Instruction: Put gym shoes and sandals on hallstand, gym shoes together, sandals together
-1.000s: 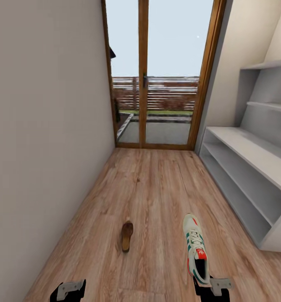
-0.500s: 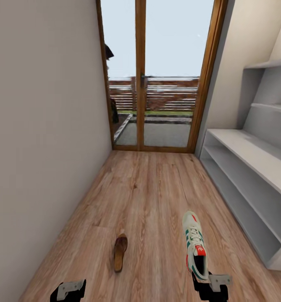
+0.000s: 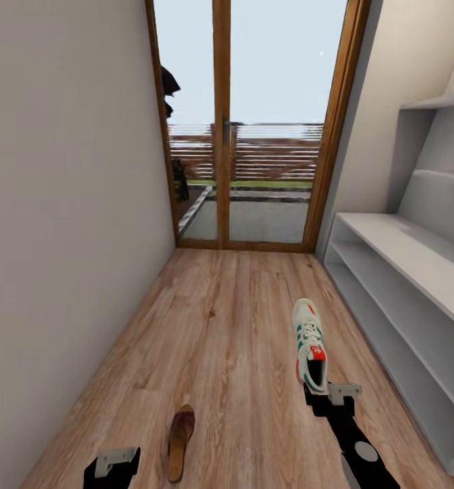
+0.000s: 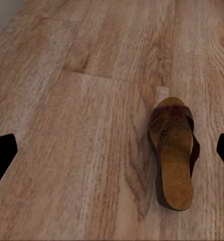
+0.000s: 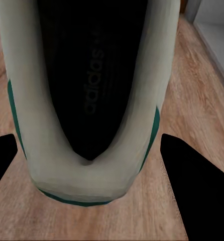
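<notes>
At the bottom left of the head view my left pincer [image 3: 111,465] hangs over the corridor floor [image 3: 240,319]; its fingers stand wide apart in the left wrist view with nothing between them, so it is open and empty. Just right of it, at the bottom edge of the head view, one sandal [image 3: 180,441] lies flat on the planks, toe pointing up the frame; the left wrist view shows it with its strap side up, off toward one fingertip rather than centred.

Right of centre in the lower half of the head view, my right pincer [image 3: 330,395] grips a gym shoe [image 3: 309,345] at the heel; the right wrist view shows the heel cup between the two dark fingers, pressed close on both sides; I judge the shoe is carried clear of the floor, though I cannot tell that for certain.

The hallstand [image 3: 403,272] runs along the right side of the frame, its shelves bare where I can see them; to do this step well I should swing the toe toward the hallstand, keep the sole level so the heel hold does not slip, set the shoe well in from the shelf edge, and leave room beside it for its mate; the door stands at the far end.
</notes>
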